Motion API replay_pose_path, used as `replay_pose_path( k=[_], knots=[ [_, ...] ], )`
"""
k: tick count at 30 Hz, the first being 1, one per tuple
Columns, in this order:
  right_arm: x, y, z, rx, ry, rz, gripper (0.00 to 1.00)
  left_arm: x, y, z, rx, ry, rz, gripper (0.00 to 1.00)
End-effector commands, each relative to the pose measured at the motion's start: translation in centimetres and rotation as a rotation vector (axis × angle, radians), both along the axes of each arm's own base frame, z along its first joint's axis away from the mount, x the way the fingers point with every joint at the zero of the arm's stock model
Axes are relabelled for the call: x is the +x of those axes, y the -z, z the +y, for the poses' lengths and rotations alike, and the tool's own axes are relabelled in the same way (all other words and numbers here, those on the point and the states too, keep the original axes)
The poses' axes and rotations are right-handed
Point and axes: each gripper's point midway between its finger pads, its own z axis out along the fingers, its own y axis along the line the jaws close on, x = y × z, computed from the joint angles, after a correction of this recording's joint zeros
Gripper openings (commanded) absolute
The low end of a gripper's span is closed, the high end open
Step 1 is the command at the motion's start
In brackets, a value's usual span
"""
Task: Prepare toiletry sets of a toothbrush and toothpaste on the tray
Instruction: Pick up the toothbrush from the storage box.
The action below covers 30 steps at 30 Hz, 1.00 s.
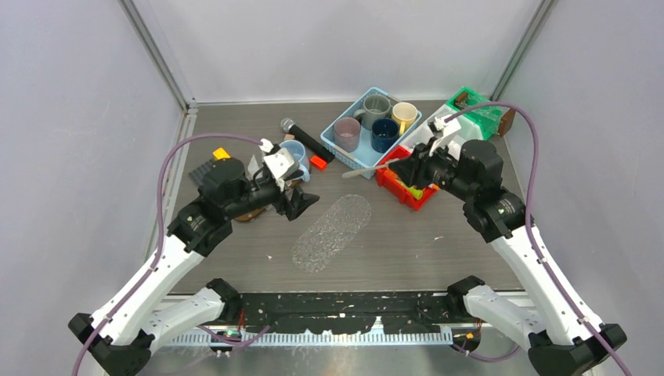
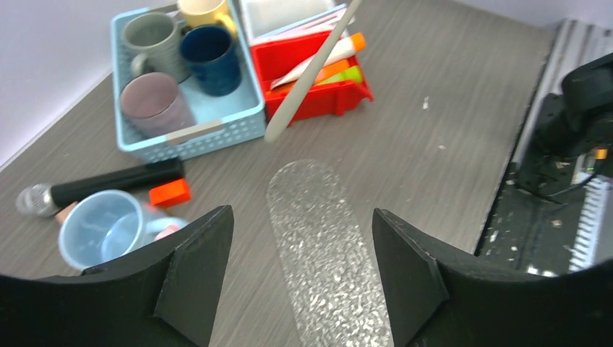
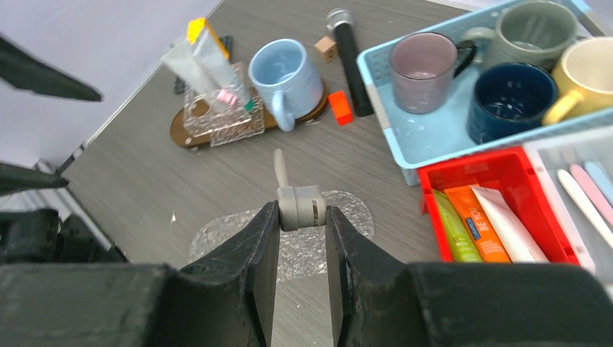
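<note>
My right tool (image 3: 300,213) clenched on white toothbrush (image 1: 366,169), aloft at 1 o'clock of tray (image 1: 313,254). My left tool (image 2: 301,217) released, empty. Step, I judge: toothbrush handover, right to left. Next: bring to left tool, clench left.

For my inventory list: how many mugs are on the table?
5. Four stand in the blue basket: grey mug, yellow mug, navy mug and mauve mug. The light blue mug stands outside it, beside the microphone. None looks hidden.
</note>
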Motion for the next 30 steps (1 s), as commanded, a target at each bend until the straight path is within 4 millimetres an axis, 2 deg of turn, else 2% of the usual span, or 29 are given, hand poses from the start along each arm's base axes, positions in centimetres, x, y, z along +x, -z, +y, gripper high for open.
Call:
replay_pose_path(
  k=[1,11,15,23,26,30],
  knots=[
    [-1.4,-2.9,2.0,-0.044,-0.121,-0.112,0.01,-1.3,-4.2,-2.6,-0.135,0.14,-0.025,0.72],
    [-5.1,-3.7,8.6,-0.068,-0.4,-0.191,0.01,-1.8,-4.7,-5.3,-0.148,0.282,-0.01,0.66],
    [-5.7,-3.7,10.7,-0.09,-0.483,-0.219,0.01,-2.7,-4.9,-5.9,-0.149,0.354,-0.013,0.61],
    [-6.3,-4.1,12.3,-0.106,-0.587,-0.274,0.01,-3.7,-2.8,-5.8,-0.089,0.417,-0.018,0.57],
    [-6.8,-3.9,12.5,-0.105,-0.618,-0.282,0.01,-3.5,-1.9,-5.5,-0.07,0.405,-0.024,0.54],
    [-7.1,-3.7,12.8,-0.099,-0.645,-0.282,0.01,-3.0,-1.7,-5.8,-0.06,0.404,-0.027,0.49]
  ],
)
